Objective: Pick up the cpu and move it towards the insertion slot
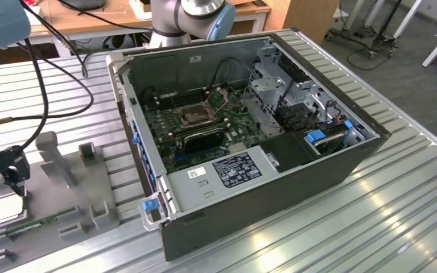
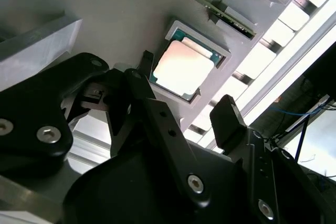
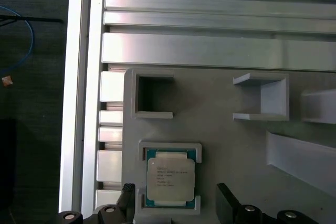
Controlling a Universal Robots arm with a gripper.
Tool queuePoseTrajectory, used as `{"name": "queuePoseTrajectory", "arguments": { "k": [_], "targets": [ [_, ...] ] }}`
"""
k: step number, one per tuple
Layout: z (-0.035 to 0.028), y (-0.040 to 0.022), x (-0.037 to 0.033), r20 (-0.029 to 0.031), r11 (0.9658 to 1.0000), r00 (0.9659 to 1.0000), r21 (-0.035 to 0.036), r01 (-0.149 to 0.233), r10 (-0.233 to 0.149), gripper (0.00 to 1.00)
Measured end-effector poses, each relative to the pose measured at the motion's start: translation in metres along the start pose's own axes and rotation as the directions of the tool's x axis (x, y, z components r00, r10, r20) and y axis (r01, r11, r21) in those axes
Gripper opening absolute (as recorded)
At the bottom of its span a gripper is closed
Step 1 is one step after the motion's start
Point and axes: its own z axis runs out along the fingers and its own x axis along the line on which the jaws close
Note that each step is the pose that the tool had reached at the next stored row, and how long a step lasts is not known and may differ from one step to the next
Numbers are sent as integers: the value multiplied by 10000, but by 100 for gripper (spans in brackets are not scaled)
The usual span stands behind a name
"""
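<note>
End effector (image 3: 174,188) hangs spread wide over the cpu (image 3: 170,179), a finger either side; cpu lies flat in its tray (image 3: 231,150) recess, well apart from the slot (image 1: 196,115).

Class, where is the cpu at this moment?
The cpu sits in a square recess of the grey tray, at the exterior view's lower left, beside the memory stick.

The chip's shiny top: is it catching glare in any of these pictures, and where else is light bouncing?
Second wrist view: yes, the chip glows a washed-out pinkish white, and the metal table beside the grey tray is blown out white. First wrist view: the chip is evenly lit, its print visible. Exterior view: soft bright patches reflect off the ribbed table.
</note>
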Motion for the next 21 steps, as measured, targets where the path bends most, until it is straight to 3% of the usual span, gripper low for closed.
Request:
{"name": "queuePoseTrajectory", "arguments": {
  "k": [8,21],
  "targets": [
    [67,-2,0,-2,10000,10000,1,0,0,71],
    [105,-2,0,-2,10000,10000,1,0,0,71]
  ]
}}
